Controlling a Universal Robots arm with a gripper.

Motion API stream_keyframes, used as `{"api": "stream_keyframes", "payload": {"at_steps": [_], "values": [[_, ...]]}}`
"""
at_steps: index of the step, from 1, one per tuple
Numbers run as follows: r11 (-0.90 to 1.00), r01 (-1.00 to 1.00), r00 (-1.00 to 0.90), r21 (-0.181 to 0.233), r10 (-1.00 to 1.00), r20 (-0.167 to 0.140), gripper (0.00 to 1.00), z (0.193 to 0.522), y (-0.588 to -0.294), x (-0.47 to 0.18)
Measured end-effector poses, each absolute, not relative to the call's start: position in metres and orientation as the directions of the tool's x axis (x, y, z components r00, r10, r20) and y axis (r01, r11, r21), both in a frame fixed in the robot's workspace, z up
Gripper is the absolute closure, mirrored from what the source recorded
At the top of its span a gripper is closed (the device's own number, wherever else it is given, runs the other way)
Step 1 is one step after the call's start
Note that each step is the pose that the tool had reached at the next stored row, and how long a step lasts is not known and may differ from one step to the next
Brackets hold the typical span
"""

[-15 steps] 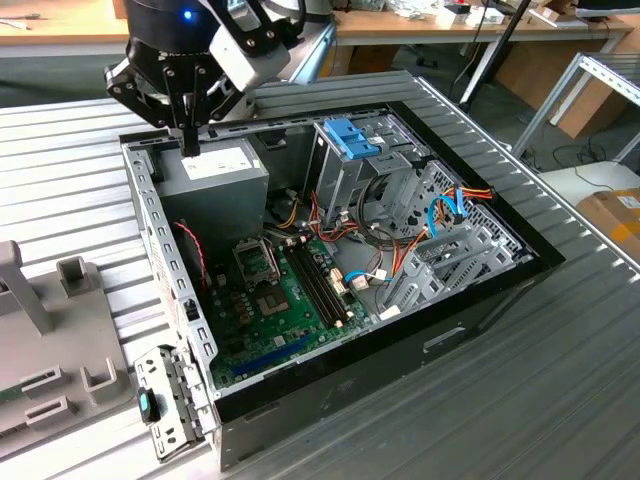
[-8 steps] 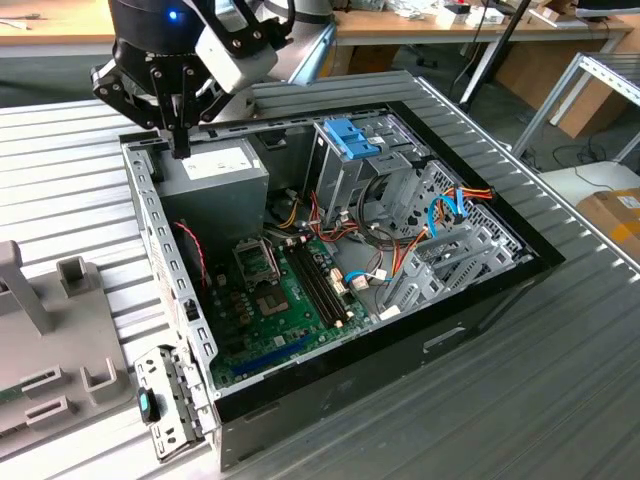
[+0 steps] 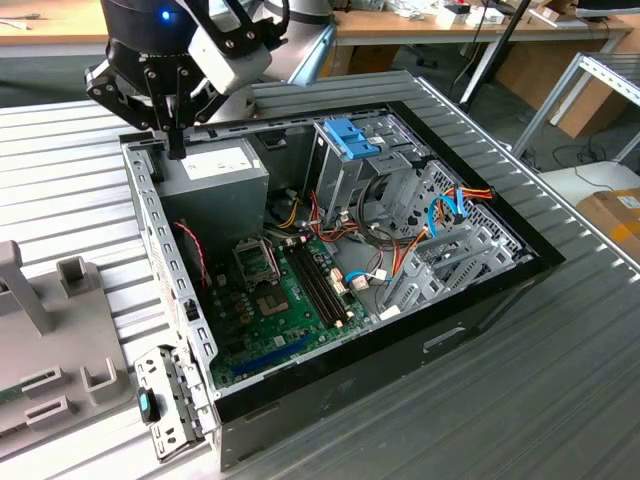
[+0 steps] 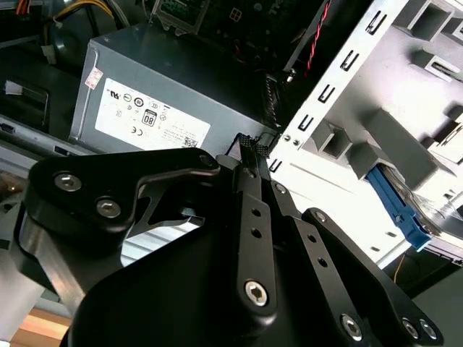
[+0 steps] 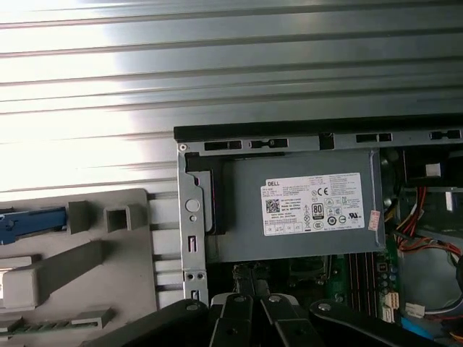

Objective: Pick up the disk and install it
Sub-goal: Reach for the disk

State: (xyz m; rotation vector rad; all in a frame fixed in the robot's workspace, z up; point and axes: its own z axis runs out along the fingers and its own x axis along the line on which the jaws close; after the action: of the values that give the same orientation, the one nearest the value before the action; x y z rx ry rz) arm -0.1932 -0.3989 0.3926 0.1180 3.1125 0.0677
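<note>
The disk (image 4: 401,210) lies on the grey holder (image 4: 394,141) outside the computer case (image 3: 420,330), and in both wrist views its blue rail pokes out at the holder's edge. The exterior view takes in the whole open case, with the green circuit board (image 3: 290,290) and the blue-latched cage (image 3: 352,140). There the gripper (image 3: 177,148) hangs over the corner of the power supply box (image 3: 215,175), well apart from the disk, its 2 fingers pressed together and holding nothing.
</note>
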Motion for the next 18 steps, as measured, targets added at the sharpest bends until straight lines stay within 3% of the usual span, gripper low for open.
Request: {"api": "stream_keyframes", "payload": {"at_steps": [18], "values": [[0.996, 0.075, -0.997, 0.044, 0.076, -0.024, 0.89, 0.393, -0.399, -0.23]]}}
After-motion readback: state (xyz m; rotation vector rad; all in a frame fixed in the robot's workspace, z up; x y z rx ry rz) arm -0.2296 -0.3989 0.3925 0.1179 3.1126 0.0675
